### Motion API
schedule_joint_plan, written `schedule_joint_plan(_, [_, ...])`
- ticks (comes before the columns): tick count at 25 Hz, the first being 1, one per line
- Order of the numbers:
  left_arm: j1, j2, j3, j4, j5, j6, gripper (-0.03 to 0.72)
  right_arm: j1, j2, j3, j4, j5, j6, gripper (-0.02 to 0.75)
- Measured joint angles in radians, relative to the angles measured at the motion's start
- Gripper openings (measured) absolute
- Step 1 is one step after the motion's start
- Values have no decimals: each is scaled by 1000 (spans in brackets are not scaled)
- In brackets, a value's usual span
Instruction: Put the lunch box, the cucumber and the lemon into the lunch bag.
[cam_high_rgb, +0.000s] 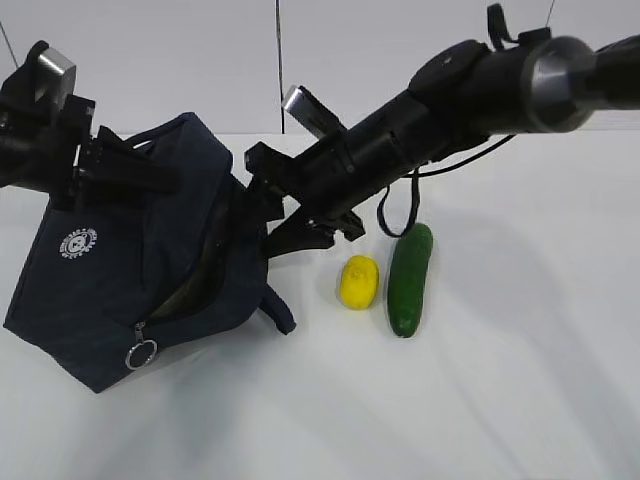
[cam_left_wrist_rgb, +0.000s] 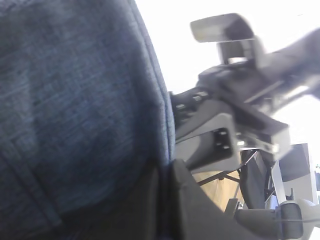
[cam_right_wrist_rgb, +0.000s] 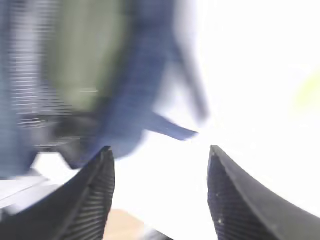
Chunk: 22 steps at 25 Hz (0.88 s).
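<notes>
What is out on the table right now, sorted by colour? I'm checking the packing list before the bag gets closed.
Navy: 1, the lunch bag
Pale green, seen inside the bag's opening: 1, the lunch box
Dark green: 1, the cucumber
Yellow: 1, the lemon
Total: 4

Tilted lunch bag (cam_high_rgb: 120, 290), lemon (cam_high_rgb: 358, 282) beside cucumber (cam_high_rgb: 409, 279)
</notes>
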Motion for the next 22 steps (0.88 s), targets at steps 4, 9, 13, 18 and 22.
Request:
schedule_joint_plan(4, [0, 0, 0, 0, 0, 0, 6, 0, -92, 0, -241, -9, 179, 436])
schedule_joint_plan(9, [0, 0, 0, -7, 0, 0, 6, 0, -177, 0, -577, 18, 459, 436])
schedule_joint_plan(13, [0, 0, 0, -10, 0, 0, 6, 0, -188, 0, -794, 100, 654, 436])
schedule_joint_plan(18, [0, 0, 0, -10, 0, 0, 6, 0, -188, 0, -1012, 198, 817, 436])
schedule_joint_plan(22, [0, 0, 0, -12, 0, 0, 6, -1, -188, 0, -1078, 211, 852, 436])
